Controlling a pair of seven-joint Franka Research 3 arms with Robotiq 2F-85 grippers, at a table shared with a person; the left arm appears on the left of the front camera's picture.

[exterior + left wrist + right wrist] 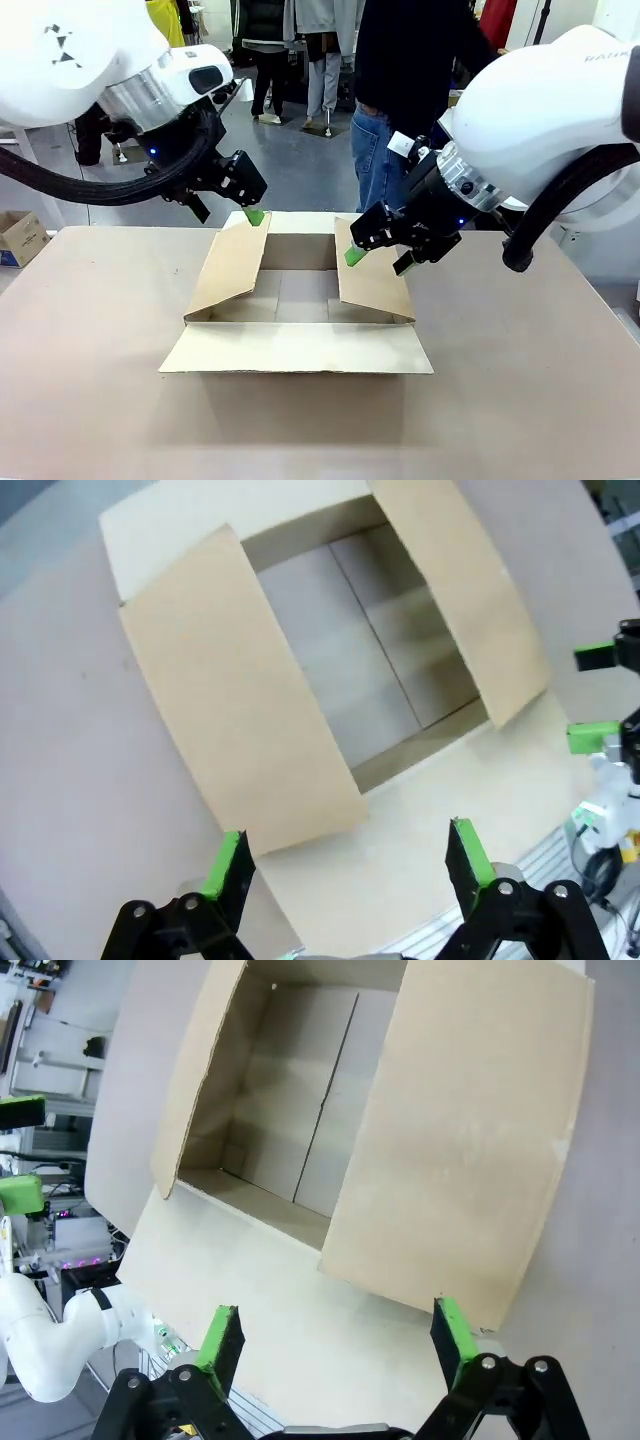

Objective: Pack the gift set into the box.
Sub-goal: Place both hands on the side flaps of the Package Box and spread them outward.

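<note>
Spread wide on both sides: the left gripper (228,212) and the right gripper (380,258) each hang with fingers apart and nothing between them. They hover at the far ends of the box's (300,295) two side flaps, just above the middle of the frame. The box sits open and bare inside at the centre of the table (100,400). Its near flap (295,348) is folded flat toward the lower edge. The left flap (230,265) and right flap (372,280) lean inward.

Whether the left green pad touches its flap I cannot tell; it may only be close. The step looks like holding the mouth open for the gift set. To do it well, press both side flaps outward evenly, low on the crease, with the fingers outside the opening.
</note>
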